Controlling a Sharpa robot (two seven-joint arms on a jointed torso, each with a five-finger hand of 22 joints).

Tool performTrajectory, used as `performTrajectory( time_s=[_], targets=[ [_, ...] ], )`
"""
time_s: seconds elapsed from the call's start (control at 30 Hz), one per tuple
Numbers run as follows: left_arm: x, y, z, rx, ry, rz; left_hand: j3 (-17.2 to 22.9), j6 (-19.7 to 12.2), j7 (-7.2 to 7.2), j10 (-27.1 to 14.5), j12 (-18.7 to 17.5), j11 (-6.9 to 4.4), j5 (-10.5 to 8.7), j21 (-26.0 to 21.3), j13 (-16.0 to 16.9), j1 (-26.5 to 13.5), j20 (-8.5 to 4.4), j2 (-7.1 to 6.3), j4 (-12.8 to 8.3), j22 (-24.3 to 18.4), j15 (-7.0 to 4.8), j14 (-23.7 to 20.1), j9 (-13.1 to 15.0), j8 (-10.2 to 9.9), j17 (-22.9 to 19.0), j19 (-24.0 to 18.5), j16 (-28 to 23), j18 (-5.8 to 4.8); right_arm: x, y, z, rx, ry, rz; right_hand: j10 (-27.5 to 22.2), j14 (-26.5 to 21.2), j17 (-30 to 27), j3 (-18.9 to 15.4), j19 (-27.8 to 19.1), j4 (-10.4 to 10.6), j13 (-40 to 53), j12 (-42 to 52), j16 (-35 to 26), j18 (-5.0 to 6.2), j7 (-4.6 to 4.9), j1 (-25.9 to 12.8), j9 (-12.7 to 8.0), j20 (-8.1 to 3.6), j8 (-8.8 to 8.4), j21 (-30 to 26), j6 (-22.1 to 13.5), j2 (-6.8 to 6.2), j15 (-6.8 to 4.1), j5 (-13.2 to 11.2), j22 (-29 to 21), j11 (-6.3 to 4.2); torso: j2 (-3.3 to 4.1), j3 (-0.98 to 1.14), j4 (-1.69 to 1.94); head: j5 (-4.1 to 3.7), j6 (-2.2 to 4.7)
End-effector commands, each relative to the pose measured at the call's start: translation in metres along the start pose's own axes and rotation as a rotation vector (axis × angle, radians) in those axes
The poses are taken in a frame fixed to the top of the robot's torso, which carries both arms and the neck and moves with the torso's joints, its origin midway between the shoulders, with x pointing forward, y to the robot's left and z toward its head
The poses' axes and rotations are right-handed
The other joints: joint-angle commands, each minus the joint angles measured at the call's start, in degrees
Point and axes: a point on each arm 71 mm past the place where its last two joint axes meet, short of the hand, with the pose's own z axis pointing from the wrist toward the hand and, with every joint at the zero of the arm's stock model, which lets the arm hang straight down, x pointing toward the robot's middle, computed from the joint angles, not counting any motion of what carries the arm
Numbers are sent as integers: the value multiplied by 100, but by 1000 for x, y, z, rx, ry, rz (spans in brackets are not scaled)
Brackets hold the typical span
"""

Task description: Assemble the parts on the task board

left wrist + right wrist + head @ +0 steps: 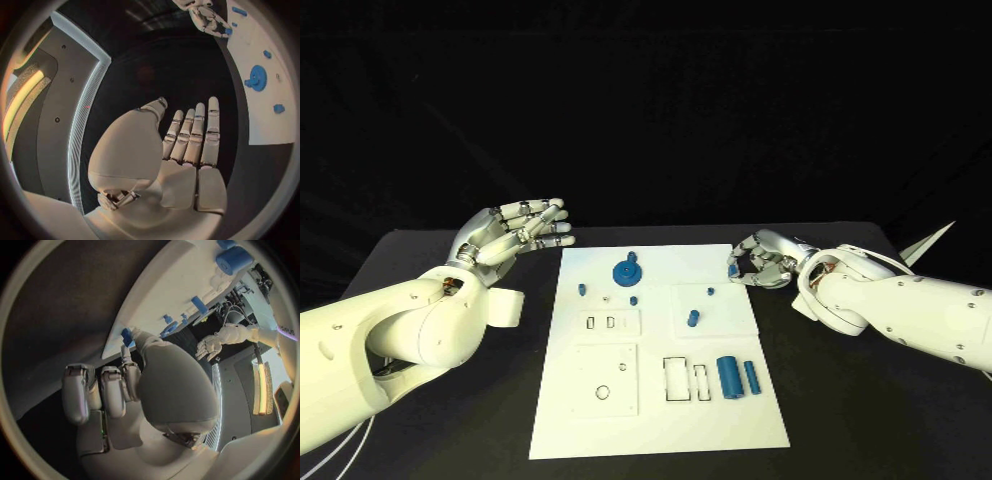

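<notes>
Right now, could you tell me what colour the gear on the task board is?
Blue; the gear shows best in the head view.

right robot hand fingertips hiding small blue part

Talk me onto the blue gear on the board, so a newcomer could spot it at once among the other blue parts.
Start at the white task board in the middle of the black table and go to its far end, between the two hands. The blue gear sits there, left of the board's centre line. It is the only round, flat, toothed disc with a peg rising from it; the other blue parts are small pegs or cylinders.
</notes>
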Motion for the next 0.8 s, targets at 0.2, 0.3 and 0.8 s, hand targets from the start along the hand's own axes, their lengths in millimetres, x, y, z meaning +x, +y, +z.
performTrajectory(
  time_s=[0.2,0.3,0.8],
  targets=[
    [1,-1,0,3,4,-1,47,-99,255,-33,-34,-19,75,30,74,35,21,-8,-26,-11,-10,-50,86,27,97,-35,-20,65,1,1,0,-3,5,0,86,647,1562,440,377,-136,843,154,78,-74,-94,3,85,-110,198,41,322,242,-113,94,1183,-118,-1,2,-2,-2,-15],
    [1,-1,0,3,3,-1,50,-103,261,-36,-35,-18,74,31,74,32,21,-9,-28,-12,-10,-52,86,26,101,-35,-20,65,1,1,0,-3,4,-1,101,647,1562,578,391,-202,855,164,78,-81,-148,-28,139,-147,305,66,413,299,-155,95,1205,-165,-1,0,0,-13,-18],
    [0,-1,0,3,1,0,50,-103,261,-36,-35,-18,74,31,74,32,21,-9,-28,-12,-10,-52,86,26,101,-35,-20,65,-1,9,0,2,-54,4,130,647,1562,766,433,-337,869,171,78,-102,-204,-206,282,-212,521,139,416,342,-210,84,1267,-224,-9,1,-2,1,-41]
  ],
)
